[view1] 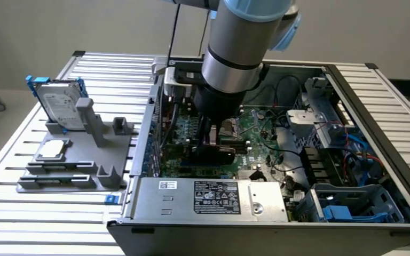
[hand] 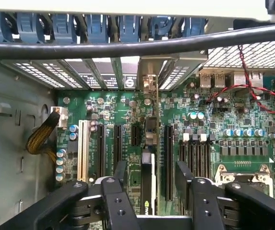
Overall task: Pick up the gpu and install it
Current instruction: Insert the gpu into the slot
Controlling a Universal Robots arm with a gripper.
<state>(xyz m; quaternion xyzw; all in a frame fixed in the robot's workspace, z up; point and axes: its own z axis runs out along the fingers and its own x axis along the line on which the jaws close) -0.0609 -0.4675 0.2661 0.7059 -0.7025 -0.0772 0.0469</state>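
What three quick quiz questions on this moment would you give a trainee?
1. True or false: the gripper is clamped on the gpu.
2. Where is the gpu? A: lying on the table. B: on edge in a motherboard slot. C: flat on the power supply.
3. What stands upright on the rack at the exterior view's left?
Key: 1 false, the fingers stand apart on either side of it. 2 B. 3 the hard drive.
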